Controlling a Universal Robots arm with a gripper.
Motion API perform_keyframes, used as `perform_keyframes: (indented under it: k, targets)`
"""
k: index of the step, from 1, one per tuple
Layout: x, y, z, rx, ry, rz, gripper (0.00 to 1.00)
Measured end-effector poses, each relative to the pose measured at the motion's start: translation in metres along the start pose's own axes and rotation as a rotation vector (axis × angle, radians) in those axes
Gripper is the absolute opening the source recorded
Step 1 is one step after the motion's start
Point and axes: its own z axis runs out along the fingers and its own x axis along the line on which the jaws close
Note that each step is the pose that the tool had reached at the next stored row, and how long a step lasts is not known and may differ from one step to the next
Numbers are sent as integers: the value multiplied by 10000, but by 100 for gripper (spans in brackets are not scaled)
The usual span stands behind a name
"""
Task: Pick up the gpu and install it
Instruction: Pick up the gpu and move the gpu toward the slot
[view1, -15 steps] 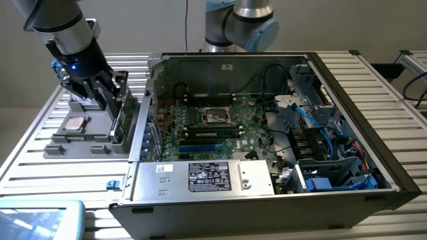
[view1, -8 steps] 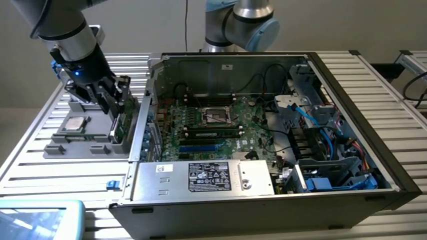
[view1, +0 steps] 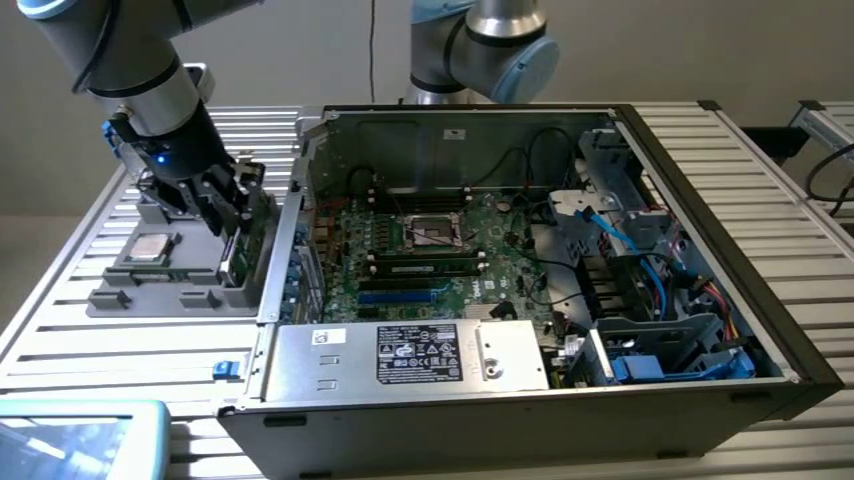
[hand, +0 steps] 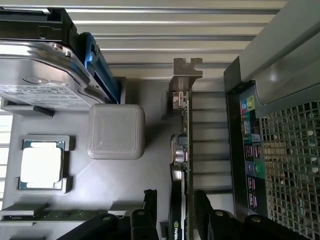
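Observation:
The gpu (view1: 246, 243) stands on edge in a grey holder tray (view1: 134, 295) on the exterior view's left, beside the open computer case (view1: 694, 300). In the wrist view I look down on the gpu (hand: 183, 150) edge-on, a thin green board with its metal end bracket (hand: 186, 75) at the far end. My gripper (view1: 220, 205) hangs right over the card. Its jaws are open, and the gripper (hand: 176, 212) straddles the card's near end with one black finger (hand: 150, 205) on each side. No contact with the card shows.
The tray also holds a processor chip (hand: 42, 164), a grey block (hand: 116, 131) and a drive (hand: 40, 70). The case's rear panel (hand: 280, 150) stands close beside the card. Inside lie the green motherboard (view1: 414, 250) and a silver labelled box (view1: 414, 355). A second arm's base (view1: 474, 50) stands behind.

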Motion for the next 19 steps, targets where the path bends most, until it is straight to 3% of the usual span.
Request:
perform_keyframes:
  k: [9,19]
  targets:
    - [-12,-18,133,-7,-63,-9,44]
    - [-18,-26,193,-6,-66,6,44]
